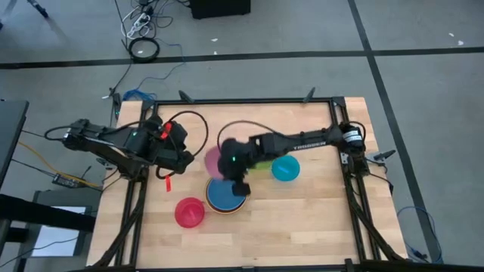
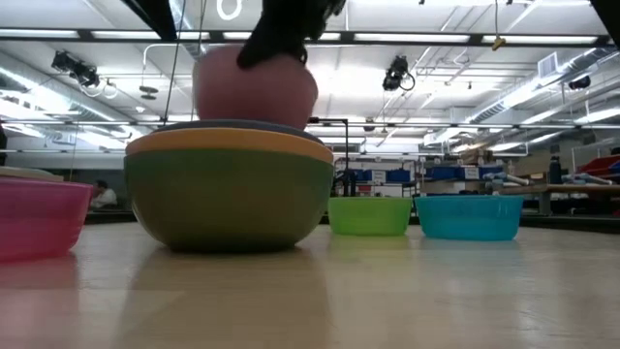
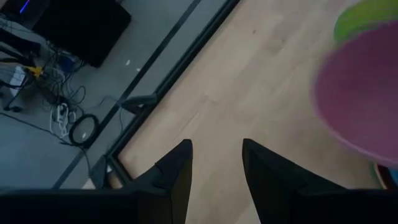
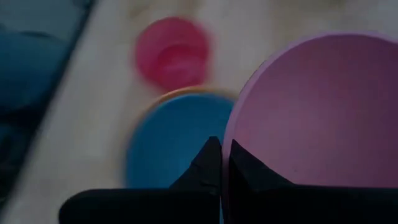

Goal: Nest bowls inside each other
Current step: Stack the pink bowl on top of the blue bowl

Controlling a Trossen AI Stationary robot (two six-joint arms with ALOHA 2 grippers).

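the pink bowl (image 4: 317, 112) hangs in the air over the stack, its rim pinched in the right gripper (image 4: 221, 163); the right wrist view and the low view show that pinch. the low view alone shows the stack's layers: blue bowl (image 4: 177, 140) in orange bowl (image 2: 228, 142) in dark green bowl (image 2: 231, 199). red bowl (image 1: 190, 212), lime green bowl (image 2: 368, 214) and teal bowl (image 1: 285, 168) sit singly on the worktop (image 1: 302, 219), and the left gripper (image 3: 214, 165) waits with jaws apart at the left side.

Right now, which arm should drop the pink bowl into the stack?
Right. The right gripper is shut on the pink bowl's rim, above the blue bowl in the stack. The left gripper hangs open and empty, off to the side.
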